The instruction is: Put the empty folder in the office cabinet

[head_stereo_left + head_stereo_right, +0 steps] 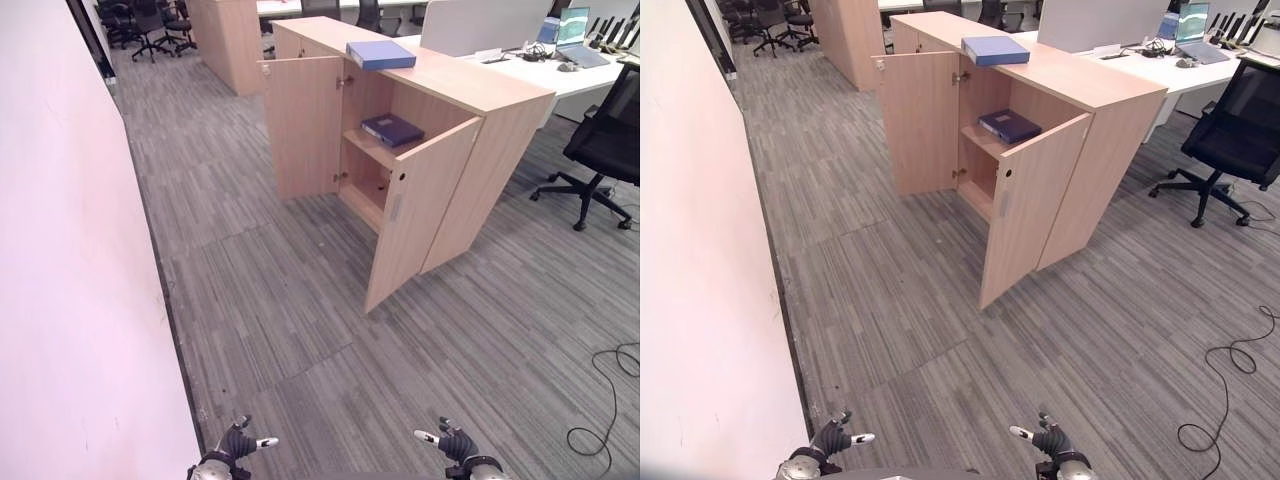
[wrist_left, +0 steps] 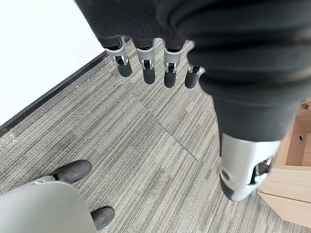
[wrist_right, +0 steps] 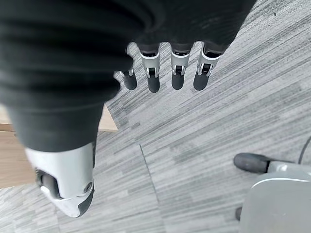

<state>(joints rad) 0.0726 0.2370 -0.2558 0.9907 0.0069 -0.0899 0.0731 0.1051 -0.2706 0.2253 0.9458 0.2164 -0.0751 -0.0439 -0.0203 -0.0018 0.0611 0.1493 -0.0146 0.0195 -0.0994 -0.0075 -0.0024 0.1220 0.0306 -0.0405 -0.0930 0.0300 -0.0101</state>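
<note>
Two hands, left hand (image 2: 160, 58) and right hand (image 3: 160, 63), relaxed, empty. Blue folder (image 1: 381, 54) atop cabinet (image 1: 480, 90) (doors open). Step: approach; next, walk up, grasp.

No readable text, labels, numbers or signs anywhere; folders and cabinet bear no legible print.
</note>
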